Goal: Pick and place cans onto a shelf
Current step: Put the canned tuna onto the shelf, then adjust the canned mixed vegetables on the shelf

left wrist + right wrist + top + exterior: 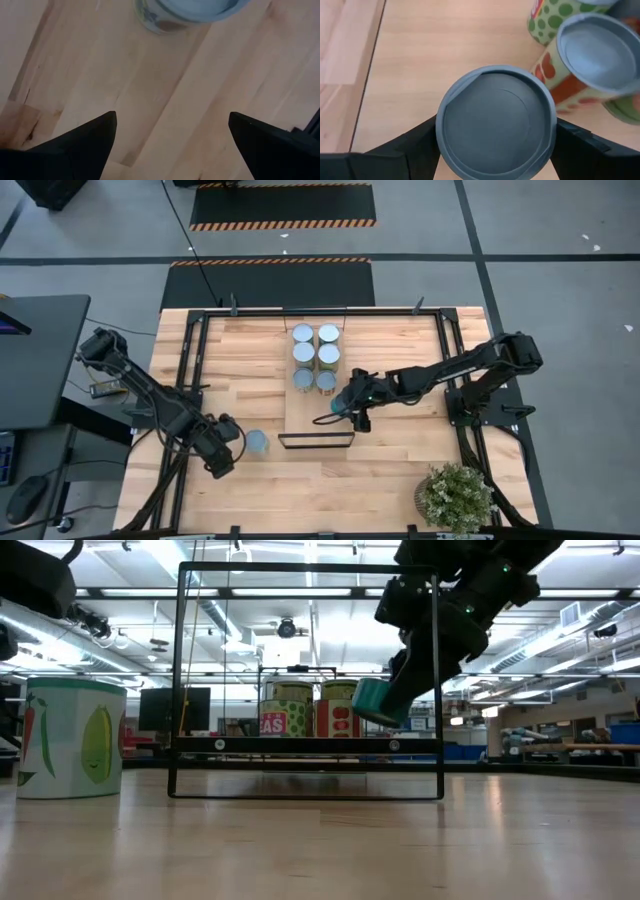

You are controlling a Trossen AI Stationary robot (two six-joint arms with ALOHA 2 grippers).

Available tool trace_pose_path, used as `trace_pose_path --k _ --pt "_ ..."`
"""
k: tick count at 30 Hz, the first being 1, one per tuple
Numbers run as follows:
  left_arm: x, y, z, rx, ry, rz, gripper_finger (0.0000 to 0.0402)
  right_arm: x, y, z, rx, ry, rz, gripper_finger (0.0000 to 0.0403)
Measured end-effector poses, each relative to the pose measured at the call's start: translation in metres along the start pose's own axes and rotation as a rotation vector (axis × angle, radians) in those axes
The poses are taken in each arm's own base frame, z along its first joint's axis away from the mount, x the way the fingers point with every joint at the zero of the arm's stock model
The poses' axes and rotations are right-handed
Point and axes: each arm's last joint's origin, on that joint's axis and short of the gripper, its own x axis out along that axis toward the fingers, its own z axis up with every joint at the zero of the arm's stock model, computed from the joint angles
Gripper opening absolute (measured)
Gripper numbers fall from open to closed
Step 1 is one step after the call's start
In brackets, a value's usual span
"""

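Observation:
The shelf (300, 415) is a light-wood board with a black lip at its near end. Several cans (303, 333) stand upright on its far half; they also show in the low view (288, 708) and the right wrist view (595, 55). My right gripper (342, 408) is shut on one grey-topped can (495, 122) above the shelf's near half. Another can (257, 442), with a vegetable label (70, 737), stands on the tabletop left of the shelf. My left gripper (172, 130) is open and empty just left of it, fingers pointing down at the tabletop. My right gripper pinches the can's side wall (442, 145) between its two fingers (415, 147), on opposite sides just below the top rim. The fingers come from above, slanting from the table's right. The can (385, 700) hangs tilted, lifted clear of the shelf.
A black wire frame (180, 680) rises at the shelf's near end. A potted plant (455, 495) stands at the table's near right corner. Black rails (190, 370) run along both sides of the table. Bare shelf surface (310, 425) lies between the standing cans and the lip.

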Motion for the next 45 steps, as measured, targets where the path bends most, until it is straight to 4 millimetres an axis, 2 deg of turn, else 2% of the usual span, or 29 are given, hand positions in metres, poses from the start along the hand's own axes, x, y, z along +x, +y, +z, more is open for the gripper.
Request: trace_pose_path --k 5,14,17,23,26,29,32,36,41,45 --pt "0.001 -0.001 0.002 0.004 -0.035 0.01 0.0389 0.005 0.001 0.0 0.001 -0.011 0.018 0.0324" --pt "0.001 -0.001 0.003 0.024 -0.07 0.014 0.0389 0.011 0.001 -0.001 -0.027 -0.006 0.017 0.037" --pt "0.001 -0.001 0.003 0.03 -0.078 0.018 0.0389 0.003 0.0 0.003 -0.042 -0.034 0.003 0.0375" --pt "0.001 -0.002 0.003 0.029 -0.082 0.013 0.0389 -0.027 -0.003 0.012 -0.043 -0.092 0.003 0.0375" --pt "0.001 -0.002 0.003 0.029 -0.082 0.013 0.0389 -0.041 -0.004 0.006 -0.044 -0.033 -0.004 0.0376" --pt "0.001 -0.001 0.003 0.03 -0.087 0.016 0.0389 -0.046 -0.005 -0.003 -0.033 0.054 -0.061 0.0374" --pt "0.001 -0.001 0.004 0.03 -0.108 0.024 0.0389 -0.041 -0.006 -0.011 -0.018 0.115 -0.092 0.0374" --pt "0.001 -0.001 0.004 0.03 -0.12 0.029 0.0389 -0.021 -0.006 -0.023 -0.016 0.176 -0.092 0.0374" --pt "0.001 -0.001 0.004 0.029 -0.124 0.03 0.0389 -0.004 -0.004 -0.02 -0.022 0.121 -0.098 0.0374" --pt "0.001 -0.001 0.004 0.029 -0.124 0.029 0.0389 -0.003 -0.007 -0.015 -0.024 0.1 -0.104 0.0373"
